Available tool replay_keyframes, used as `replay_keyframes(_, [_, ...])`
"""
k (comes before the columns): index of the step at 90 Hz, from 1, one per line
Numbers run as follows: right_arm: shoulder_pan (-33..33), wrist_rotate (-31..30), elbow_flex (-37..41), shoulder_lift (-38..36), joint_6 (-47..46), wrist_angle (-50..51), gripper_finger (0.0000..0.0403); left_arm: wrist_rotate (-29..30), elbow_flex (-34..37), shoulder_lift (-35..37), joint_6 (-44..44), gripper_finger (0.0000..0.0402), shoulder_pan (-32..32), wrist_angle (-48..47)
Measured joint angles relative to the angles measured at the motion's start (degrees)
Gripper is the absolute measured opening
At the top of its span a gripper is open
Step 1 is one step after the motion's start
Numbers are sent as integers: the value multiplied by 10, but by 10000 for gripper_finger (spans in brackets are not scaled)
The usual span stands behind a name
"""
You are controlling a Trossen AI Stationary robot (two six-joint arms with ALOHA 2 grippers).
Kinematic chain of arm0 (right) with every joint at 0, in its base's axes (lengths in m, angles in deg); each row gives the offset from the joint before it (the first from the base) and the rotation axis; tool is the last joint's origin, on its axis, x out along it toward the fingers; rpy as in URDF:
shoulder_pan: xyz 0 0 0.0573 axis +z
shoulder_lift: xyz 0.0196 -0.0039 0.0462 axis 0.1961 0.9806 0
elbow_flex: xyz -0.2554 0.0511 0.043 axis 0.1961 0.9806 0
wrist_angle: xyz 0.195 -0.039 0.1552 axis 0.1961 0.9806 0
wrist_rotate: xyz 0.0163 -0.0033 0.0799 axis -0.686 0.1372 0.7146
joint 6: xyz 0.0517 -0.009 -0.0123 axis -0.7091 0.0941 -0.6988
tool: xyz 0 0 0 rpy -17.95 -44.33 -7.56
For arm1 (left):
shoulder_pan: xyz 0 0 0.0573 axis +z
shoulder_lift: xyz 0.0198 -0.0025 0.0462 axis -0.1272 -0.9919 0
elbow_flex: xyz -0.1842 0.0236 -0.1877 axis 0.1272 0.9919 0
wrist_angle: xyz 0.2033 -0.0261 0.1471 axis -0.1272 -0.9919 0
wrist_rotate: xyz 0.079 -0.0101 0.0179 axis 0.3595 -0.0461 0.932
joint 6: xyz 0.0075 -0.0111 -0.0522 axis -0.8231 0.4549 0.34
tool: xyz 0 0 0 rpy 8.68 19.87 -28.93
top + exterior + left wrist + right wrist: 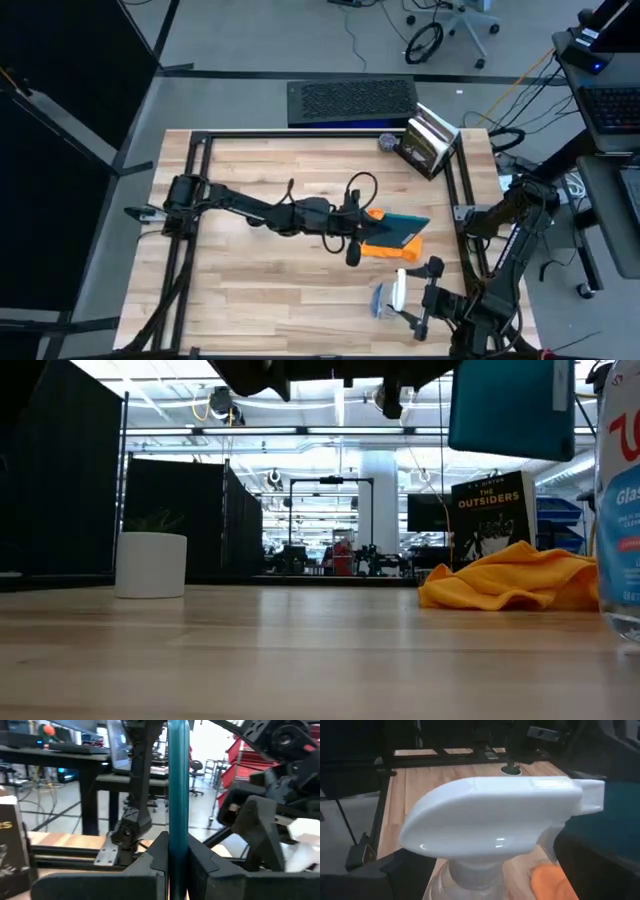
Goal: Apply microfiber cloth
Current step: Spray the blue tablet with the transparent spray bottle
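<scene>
The orange microfiber cloth [385, 248] [515, 582] lies crumpled on the table right of centre. A dark teal tablet [402, 228] [510, 405] hangs above it, with my left gripper [357, 238] [178, 857] shut on it. A clear spray bottle with a white trigger head [390, 297] [495, 820] stands upright on its base near the front right. My right gripper [420, 296] is open, one finger on either side of the bottle's neck, apart from it. My left gripper pinches the tablet between its two fingers at the left edge [178, 840]. The fingers come level from the table's left. The tablet is seen edge-on between them, tilted and lifted clear of the table and the cloth.
A book [428, 143] [490, 520] stands at the back right, with a small round thing [388, 143] beside it. A white pot [150, 565] shows at the far side in the low view. A black frame [200, 150] borders the tabletop. Bare wood lies front left.
</scene>
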Motion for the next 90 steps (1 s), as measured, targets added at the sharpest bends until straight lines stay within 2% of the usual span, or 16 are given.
replay_keyframes(13, [0,0,0,0,1,1,358,-1,0,0,0,15,0,0])
replay_keyframes(31, [0,2,0,0,8,0,288,-1,0,0,0,15,0,-2])
replay_keyframes(41, [0,6,0,0,12,1,266,-1,0,0,0,15,0,-2])
replay_keyframes(81, [0,13,0,0,25,2,264,-1,0,0,1,15,0,-2])
replay_keyframes(90, [0,31,0,-4,21,9,265,-1,0,0,1,15,0,-5])
